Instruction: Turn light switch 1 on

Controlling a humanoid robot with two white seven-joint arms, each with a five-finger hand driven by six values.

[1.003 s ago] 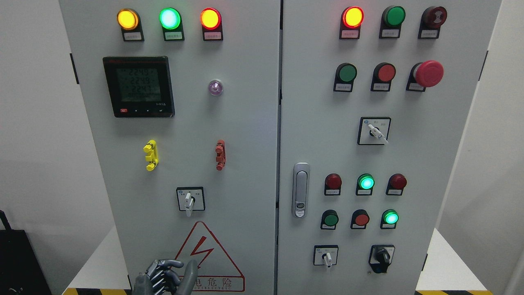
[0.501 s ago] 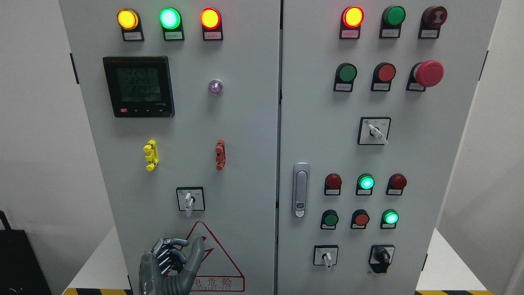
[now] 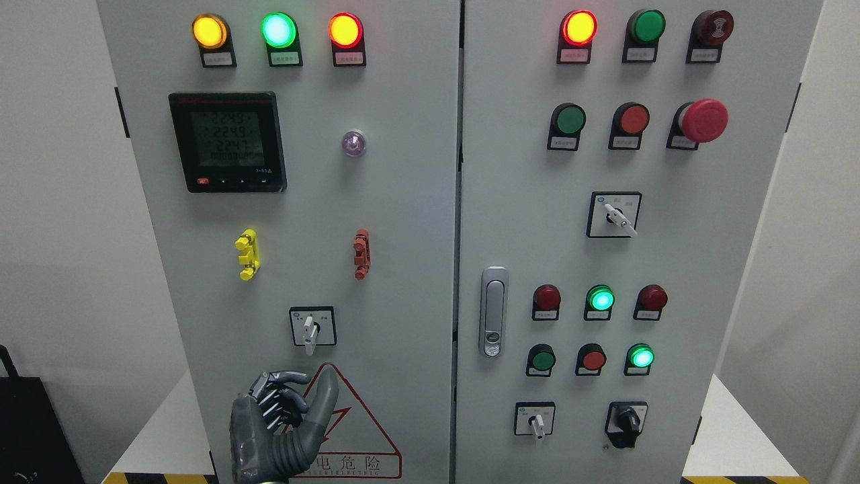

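Head view: left hand [image 3: 282, 420] is low on the left door of the cabinet [image 3: 403, 222], in front of the red warning triangle [image 3: 349, 430]. Four fingers [image 3: 275, 396] are curled in toward the palm and the thumb [image 3: 326, 403] sticks up toward 1 o'clock. It grips nothing. Right hand not in frame.

Target, by my read: the rotary selector [image 3: 310, 328] on the left door, at about 12–1 o'clock from the hand, near but apart. Its white lever hangs straight down at 6 o'clock inside the black-framed plate. Labels too small to read, so "switch 1" is a guess; three other selectors sit on the right door.

Step in hand: approach. No contact with the lever yet.

Next move calls for:
- lifting the hand toward 12 o'clock until thumb and curled fingers bracket the lever
- pinching the lever, then a wrist roll to one of the marked positions at about 11 or 1 o'clock; which one is ON I cannot tell
- keeping the knuckles off the door face

Lever is slim, so a misaligned pinch will likely slip off. The left door's top row of lamps is lit amber, green and red; which lamp would confirm the switch I cannot tell.
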